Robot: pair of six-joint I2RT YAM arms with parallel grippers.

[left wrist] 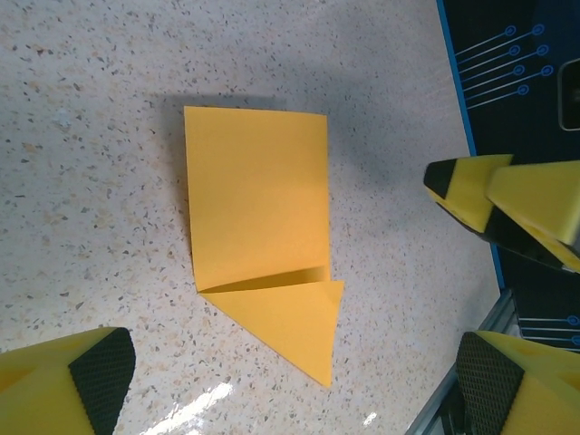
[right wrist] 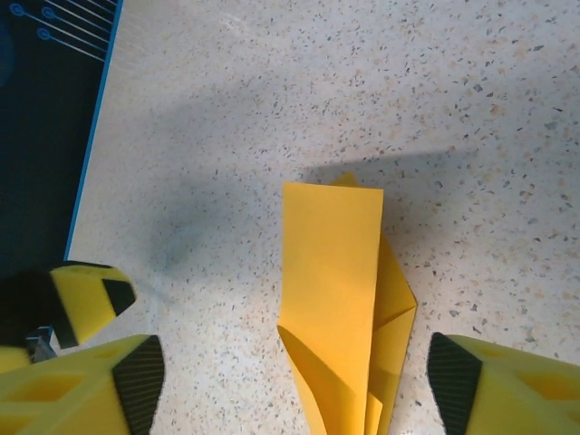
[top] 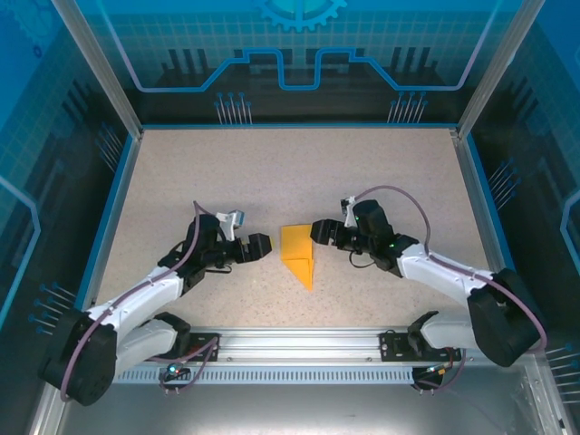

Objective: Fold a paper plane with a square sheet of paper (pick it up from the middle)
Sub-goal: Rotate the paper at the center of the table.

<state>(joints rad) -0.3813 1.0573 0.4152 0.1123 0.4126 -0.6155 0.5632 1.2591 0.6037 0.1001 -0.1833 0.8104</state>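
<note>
Top external shows a plain orange-yellow, half-folded paper plane (top: pixel 297 254).

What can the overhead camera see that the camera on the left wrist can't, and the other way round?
Overhead: the left arm and right arm end to end, the left end effector and right end effector facing each other across the folded paper, plus the whole table and blue walls. Left wrist: close detail, a triangular flap creased at one end of the paper. Both: the paper lying on the speckled table, with nothing gripping it.
</note>
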